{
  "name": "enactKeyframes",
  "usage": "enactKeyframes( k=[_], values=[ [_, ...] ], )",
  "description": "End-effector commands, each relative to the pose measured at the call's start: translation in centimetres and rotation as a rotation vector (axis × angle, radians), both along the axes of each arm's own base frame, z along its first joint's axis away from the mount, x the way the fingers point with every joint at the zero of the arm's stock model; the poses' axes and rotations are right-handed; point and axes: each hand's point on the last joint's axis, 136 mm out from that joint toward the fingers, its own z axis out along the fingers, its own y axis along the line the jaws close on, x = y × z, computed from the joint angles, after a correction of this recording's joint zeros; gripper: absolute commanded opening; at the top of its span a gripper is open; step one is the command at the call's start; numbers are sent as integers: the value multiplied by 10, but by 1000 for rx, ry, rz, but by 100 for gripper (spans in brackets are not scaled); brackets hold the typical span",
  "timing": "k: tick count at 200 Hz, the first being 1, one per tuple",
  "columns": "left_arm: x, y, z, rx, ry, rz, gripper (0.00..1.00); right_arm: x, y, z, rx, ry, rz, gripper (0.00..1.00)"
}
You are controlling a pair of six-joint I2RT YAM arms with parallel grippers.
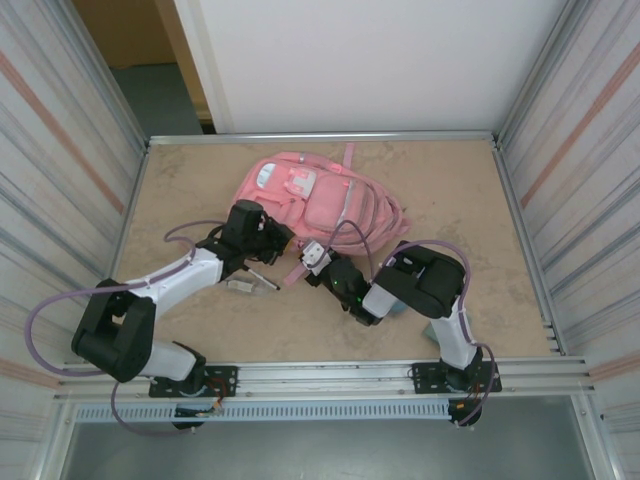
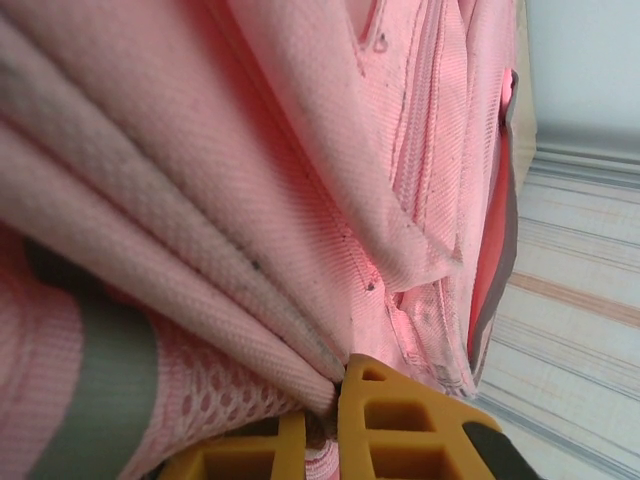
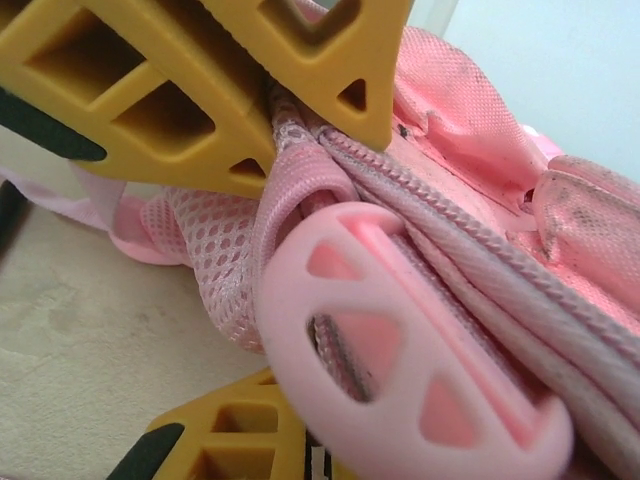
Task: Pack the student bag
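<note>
Student bag flat mid-table, long axis roughly left-right, just beyond both claws. 2 holds on its near edge: left gripper pinching pink fabric, right gripper pinching mesh strap.

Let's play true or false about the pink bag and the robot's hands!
The backpack is pink. True.
The backpack hangs on a wall. False: it lies on the table.
The left gripper pinches the backpack's fabric. True.
The right gripper is wide open, away from the backpack. False: it is shut on the backpack's fabric, beside a pink plastic loop.
</note>
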Motion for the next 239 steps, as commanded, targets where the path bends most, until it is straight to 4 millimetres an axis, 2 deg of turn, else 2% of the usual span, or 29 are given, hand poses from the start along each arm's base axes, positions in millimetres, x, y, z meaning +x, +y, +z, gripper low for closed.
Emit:
enactKeyframes(
  k=[1,36,66,102,144,201,239],
  values=[
    [-9,-2,15,10,-50,-33,0,5,2,7,-11,-46,-24,5],
    [5,27,17,91,-85,32,0,5,-11,3,-17,-29,-78,4],
    [11,43,22,121,-120,82,0,7,-17,5,-5,-19,-108,4],
    [14,49,18,145,-110,81,0,2,-9,7,7,-5,-56,0],
    [18,55,12,152,-102,89,0,-8,-1,3,-13,-3,0,0],
    [20,66,12,189,-112,111,0,-15,-3,-1,-68,-26,29,0],
    [21,64,8,187,-99,98,0,-15,-8,0,-85,-39,17,0]
  ],
)
